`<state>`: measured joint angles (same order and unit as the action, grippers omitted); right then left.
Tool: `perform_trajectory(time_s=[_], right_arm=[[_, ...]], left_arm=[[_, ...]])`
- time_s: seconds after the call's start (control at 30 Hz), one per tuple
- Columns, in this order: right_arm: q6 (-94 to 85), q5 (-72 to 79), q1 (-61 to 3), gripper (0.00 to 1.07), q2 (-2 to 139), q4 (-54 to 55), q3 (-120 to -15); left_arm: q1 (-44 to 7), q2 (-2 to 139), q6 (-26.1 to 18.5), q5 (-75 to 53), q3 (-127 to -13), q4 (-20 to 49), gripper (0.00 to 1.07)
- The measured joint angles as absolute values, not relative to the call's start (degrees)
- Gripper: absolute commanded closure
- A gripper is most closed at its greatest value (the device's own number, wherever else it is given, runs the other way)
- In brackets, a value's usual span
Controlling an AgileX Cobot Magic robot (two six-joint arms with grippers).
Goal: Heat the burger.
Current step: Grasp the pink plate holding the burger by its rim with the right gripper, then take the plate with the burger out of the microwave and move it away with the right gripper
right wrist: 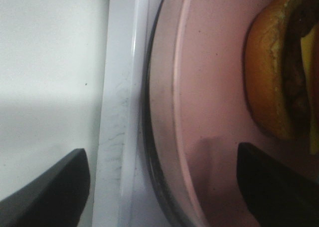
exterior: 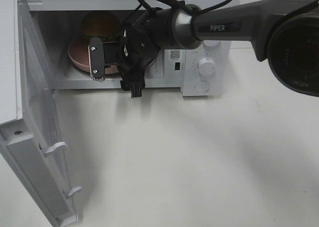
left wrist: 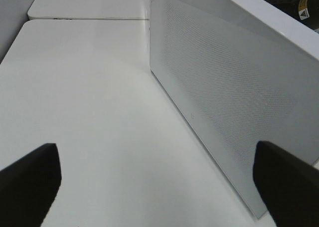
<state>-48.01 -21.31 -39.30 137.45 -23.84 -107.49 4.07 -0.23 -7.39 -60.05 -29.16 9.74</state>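
Tall golden-bunned burger [exterior: 101, 25] on round pink plate [exterior: 79, 57] inside open white microwave [exterior: 209, 62], right gripper [exterior: 117, 70] spread astride the plate rim, closing to grip it; left gripper [left wrist: 159, 179] spread wide beside the door [exterior: 37, 152], probably for closing.

Dark grey arm [exterior: 239, 22] marked PIPER, black cables [exterior: 149, 0].

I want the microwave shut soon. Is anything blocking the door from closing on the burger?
Yes. The right claw sits in the microwave doorway, straddling the pink plate's rim under the burger. The door hangs wide open.
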Motion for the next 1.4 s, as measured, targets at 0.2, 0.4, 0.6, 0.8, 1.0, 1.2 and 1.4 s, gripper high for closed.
perform_trajectory(time_s=[0.2, 0.4, 0.6, 0.8, 1.0, 1.2, 1.4], right_arm=[[-48.01, -21.43, -39.19, 0.42, 138.14, -23.43, -107.72], [-48.01, -21.49, -39.19, 0.76, 138.08, -23.26, -107.72], [-48.70, -22.63, -39.25, 1.03, 137.45, -21.20, -107.89], [-53.40, -26.41, -39.53, 1.07, 137.28, -18.28, -107.89], [-57.12, -27.85, -40.16, 1.07, 137.22, -17.25, -107.89], [-59.24, -28.59, -40.62, 1.07, 137.11, -17.19, -107.89], [-62.74, -30.65, -41.31, 1.07, 135.50, -17.25, -106.97]], left_arm=[[4.07, -0.23, -7.39, -60.05, -29.16, 9.74, 0.04], [4.07, -0.23, -7.39, -60.05, -29.16, 9.74, 0.04], [4.07, -0.23, -7.39, -60.05, -29.16, 9.74, 0.04], [4.07, -0.23, -7.39, -60.05, -29.16, 9.74, 0.04], [4.07, -0.23, -7.39, -60.05, -29.16, 9.74, 0.04], [4.07, -0.23, -7.39, -60.05, -29.16, 9.74, 0.04], [4.07, -0.23, -7.39, -60.05, -29.16, 9.74, 0.04]])
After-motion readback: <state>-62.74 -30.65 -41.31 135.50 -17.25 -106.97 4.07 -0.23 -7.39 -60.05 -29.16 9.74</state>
